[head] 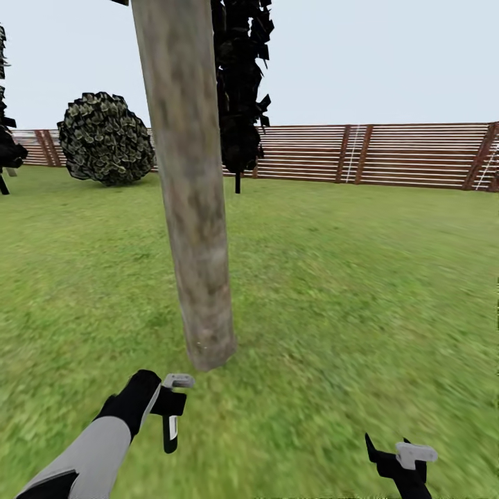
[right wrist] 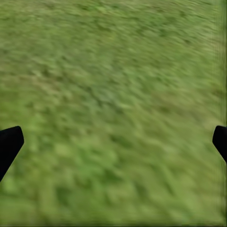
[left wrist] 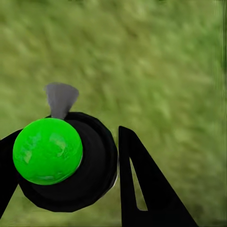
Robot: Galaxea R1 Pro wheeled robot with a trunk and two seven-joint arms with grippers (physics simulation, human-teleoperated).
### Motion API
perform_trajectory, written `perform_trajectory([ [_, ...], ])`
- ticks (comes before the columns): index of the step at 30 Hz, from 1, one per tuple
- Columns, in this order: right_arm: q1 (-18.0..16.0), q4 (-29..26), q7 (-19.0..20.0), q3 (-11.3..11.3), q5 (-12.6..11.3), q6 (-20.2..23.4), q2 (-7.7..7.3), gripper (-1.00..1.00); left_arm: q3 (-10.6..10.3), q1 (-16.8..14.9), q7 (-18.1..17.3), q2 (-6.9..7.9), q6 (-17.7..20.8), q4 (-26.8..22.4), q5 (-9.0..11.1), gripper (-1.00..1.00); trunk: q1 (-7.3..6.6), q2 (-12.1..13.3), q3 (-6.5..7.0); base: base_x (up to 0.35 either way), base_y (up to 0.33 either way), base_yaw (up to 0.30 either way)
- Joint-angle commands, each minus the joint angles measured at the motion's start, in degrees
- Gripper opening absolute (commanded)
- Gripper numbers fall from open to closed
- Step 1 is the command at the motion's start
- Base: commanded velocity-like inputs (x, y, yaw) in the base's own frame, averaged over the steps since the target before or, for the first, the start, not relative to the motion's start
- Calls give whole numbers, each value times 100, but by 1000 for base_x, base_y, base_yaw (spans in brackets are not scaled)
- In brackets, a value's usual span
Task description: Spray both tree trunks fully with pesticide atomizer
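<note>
Left fingers (left wrist: 61, 161) grasp the atomizer (left wrist: 71, 163) over grass (head: 346, 277); right fingers (right wrist: 113, 142) released.

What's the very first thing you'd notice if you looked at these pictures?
The big grey-brown tree trunk stands out first, rising from the grass right in front of the robot. Next is the pesticide atomizer in the left gripper, a dark bottle with a bright green round top, low and just short of the trunk's foot. Far behind, a round bush sits by the wooden fence.

Green lawn (head: 360, 291), slatted brown fence (head: 416, 156) — round bush (head: 105, 138), pale sky (head: 388, 55)
</note>
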Motion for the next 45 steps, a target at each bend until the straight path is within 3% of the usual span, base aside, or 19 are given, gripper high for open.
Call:
perform_trajectory([
  [1,0,0,0,0,0,0,0,100,3,-9,1,-8,-3,0,1,-100,0,0,0,-10,14,-88],
  [7,0,0,0,0,0,0,0,100,-2,-54,14,-288,2,-7,5,-100,0,0,0,-2,4,-22],
  [9,0,0,0,0,0,0,0,100,-2,-114,17,-308,14,-8,5,-100,0,0,0,0,0,-2],
  [20,0,0,0,0,0,0,0,100,6,-342,-7,-44,71,-244,-17,-100,0,0,0,0,0,0],
  [23,0,0,0,0,0,0,0,100,12,-342,-2,-99,71,-242,0,-100,0,0,0,0,0,0],
  [25,0,0,0,0,0,0,0,100,9,-341,6,-282,69,-239,-1,-100,0,0,0,0,0,0],
  [28,0,0,0,0,0,0,0,100,7,-349,9,-427,70,-238,10,-100,0,0,0,0,0,0],
  [31,0,0,0,0,0,0,0,100,1,-353,9,-464,71,-244,-2,-100,0,0,0,0,0,0],
  [36,0,0,0,0,0,0,0,100,3,-399,8,-332,76,-255,-22,-100,0,0,0,0,0,0],
  [41,0,0,0,0,0,0,0,100,37,-460,-16,85,95,-262,16,-100,0,0,0,0,0,0],
  [45,0,0,0,0,0,0,0,100,19,-491,-32,97,160,-256,26,-100,0,0,0,0,0,0],
])
